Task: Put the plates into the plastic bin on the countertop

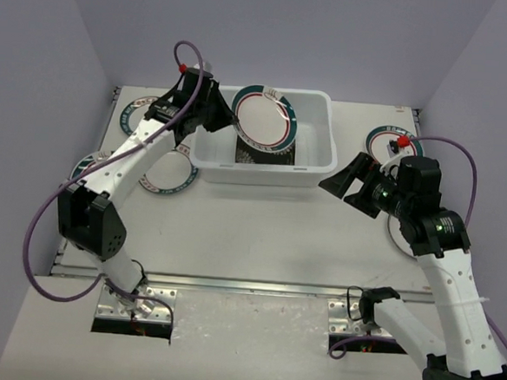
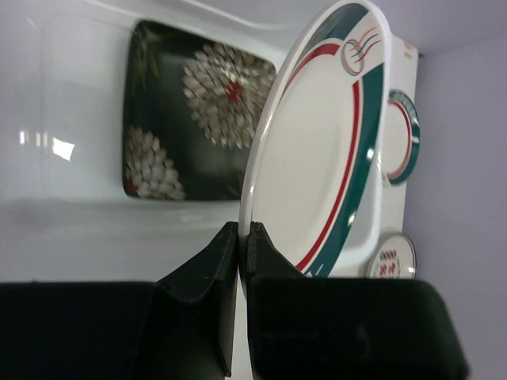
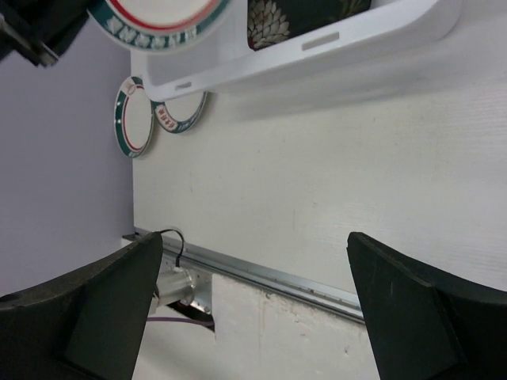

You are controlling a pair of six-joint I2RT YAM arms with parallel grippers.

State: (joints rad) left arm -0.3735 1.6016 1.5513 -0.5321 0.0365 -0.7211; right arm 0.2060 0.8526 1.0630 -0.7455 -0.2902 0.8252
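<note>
Over the plastic bin, left hand pinching a white round plate (teal-and-red rim), right hand spread wide

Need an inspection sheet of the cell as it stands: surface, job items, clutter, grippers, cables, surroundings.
Surface: off-white countertop, no spills seen.
Job's things: plastic bin at the far side holds a black flowered plate; a round plate is held tilted over it. Three more plates lie left of the bin and two plates right, partly hidden by the arms.
Clutter: nothing seen.
Grippers: left gripper shut on the round plate's rim; right gripper open, empty, above the countertop.
Cables: left purple cable loops wide; right purple cable arches over its arm.
Surroundings: lavender walls; metal rail along the near edge.
</note>
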